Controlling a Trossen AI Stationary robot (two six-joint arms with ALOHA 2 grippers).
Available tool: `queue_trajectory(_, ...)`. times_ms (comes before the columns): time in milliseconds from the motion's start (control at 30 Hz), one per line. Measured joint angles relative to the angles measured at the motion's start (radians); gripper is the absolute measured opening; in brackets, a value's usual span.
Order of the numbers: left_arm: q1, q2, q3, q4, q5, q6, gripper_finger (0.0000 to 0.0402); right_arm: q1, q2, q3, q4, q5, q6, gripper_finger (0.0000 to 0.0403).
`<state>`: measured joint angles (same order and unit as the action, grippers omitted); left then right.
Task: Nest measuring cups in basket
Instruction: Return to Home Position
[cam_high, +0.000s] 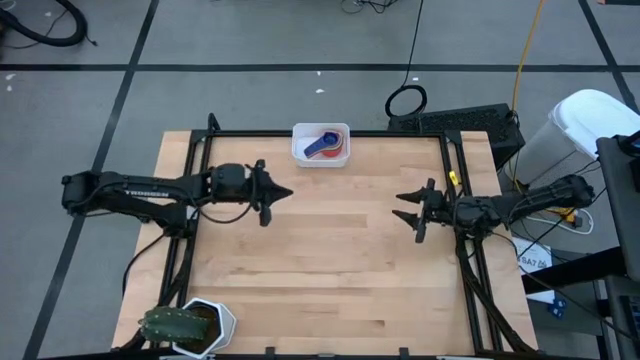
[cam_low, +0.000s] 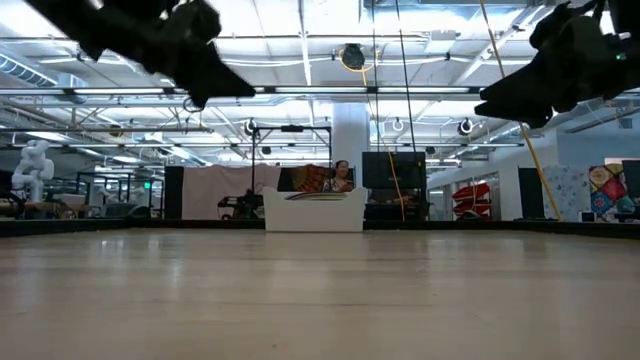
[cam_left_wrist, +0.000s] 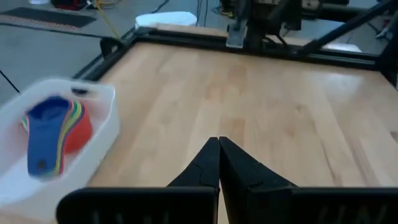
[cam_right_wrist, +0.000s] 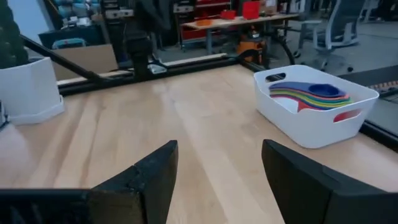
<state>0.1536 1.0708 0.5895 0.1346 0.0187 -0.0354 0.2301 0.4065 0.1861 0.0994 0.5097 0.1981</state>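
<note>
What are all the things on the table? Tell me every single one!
Measuring cups: one nested stack, exact count unclear; blue on top, with red, green and yellow showing; inside the basket.
Basket: one, white, at the middle of one long table edge.
Plant pot: one, white with a green plant, in the corner on the left arm's side, opposite the basket's edge.
Table: one, light wood.
Left gripper: one, dark, shut, empty, above the table's left side.
Right gripper: one, dark, open, empty, above the right side.
</note>
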Motion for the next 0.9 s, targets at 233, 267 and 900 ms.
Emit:
queue_trajectory(233,0.016,-0.044,-0.161,0.164,0.023,-0.038,0.0003,-0.15,0.009,-0.001,-0.004,-0.16,-0.02,0.0224)
queue_trajectory(267,0.018,-0.044,-0.175,0.177,0.027,-0.044,0.0003,-0.174,0.015,-0.001,-0.006,-0.191,-0.018,0.0224)
queue_trajectory(900,0.062,-0.045,-0.398,0.414,0.042,-0.105,0.0003,-0.398,0.053,-0.157,0.247,-0.409,-0.008,0.0224)
